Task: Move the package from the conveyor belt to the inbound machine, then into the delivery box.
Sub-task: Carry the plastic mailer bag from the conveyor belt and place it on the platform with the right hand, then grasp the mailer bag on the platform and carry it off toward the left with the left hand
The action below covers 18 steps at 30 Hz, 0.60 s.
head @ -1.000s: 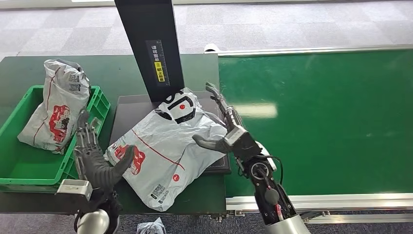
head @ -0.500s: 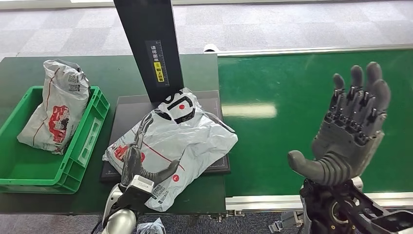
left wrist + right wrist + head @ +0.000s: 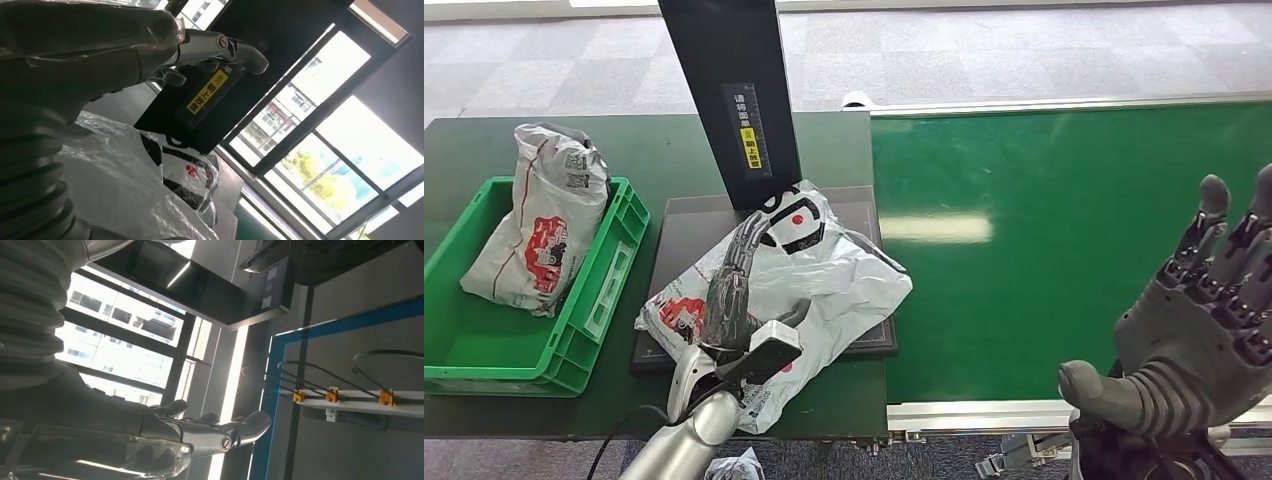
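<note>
Lying on the inbound machine (image 3: 686,222): package (image 3: 824,275), left hand (image 3: 729,295) now resting on it, fingers apart; right hand (image 3: 1199,335) withdrawn, fingers apart; delivery box (image 3: 589,325) transfer pending.

Grey carpet-tile floor (image 3: 1024,50) — tall bright windows (image 3: 320,135), blue-framed grey wall panel (image 3: 350,350).

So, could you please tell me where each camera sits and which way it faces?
Head view: high on the body, looking forward and down at the green conveyor belt, the grey plastic package, the left robot hand over it and the raised right robot hand.
Left wrist view: behind the left robot hand, facing the package and black scanner post; head view shares these.
Right wrist view: behind the right robot hand, facing windows.
</note>
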Motion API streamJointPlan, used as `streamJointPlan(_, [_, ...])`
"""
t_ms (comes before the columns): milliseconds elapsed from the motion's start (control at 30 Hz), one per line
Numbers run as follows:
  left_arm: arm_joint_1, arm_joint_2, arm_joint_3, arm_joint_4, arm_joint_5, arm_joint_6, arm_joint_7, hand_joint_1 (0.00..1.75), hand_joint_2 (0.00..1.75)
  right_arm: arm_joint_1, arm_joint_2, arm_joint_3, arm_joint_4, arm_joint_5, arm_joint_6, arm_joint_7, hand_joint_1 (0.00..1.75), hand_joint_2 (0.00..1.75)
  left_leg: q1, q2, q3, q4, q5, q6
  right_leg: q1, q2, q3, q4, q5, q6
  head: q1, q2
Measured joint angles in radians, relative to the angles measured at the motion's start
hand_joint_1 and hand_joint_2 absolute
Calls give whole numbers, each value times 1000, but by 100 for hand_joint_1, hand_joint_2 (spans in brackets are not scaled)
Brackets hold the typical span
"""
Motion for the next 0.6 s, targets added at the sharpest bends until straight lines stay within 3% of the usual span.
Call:
streamJointPlan(200, [-157,2,38,224,-42,0,40,0,175,-1,15,-1,-13,-18,-3,-20,0,175,0,0,0,0,0,0,0,0,0,0,1,0,0,0])
streamJointPlan(467, [-244,-7,25,405,-183,-84,122,0,175,-6,25,-2,-21,-10,15,-21,0,175,0,0,0,0,0,0,0,0,0,0,0,0,0,0])
streamJointPlan(600, [-275,-17,-3,499,-244,-188,194,0,175,-13,31,-8,-22,-10,27,-16,0,175,0,0,0,0,0,0,0,0,0,0,0,0,0,0])
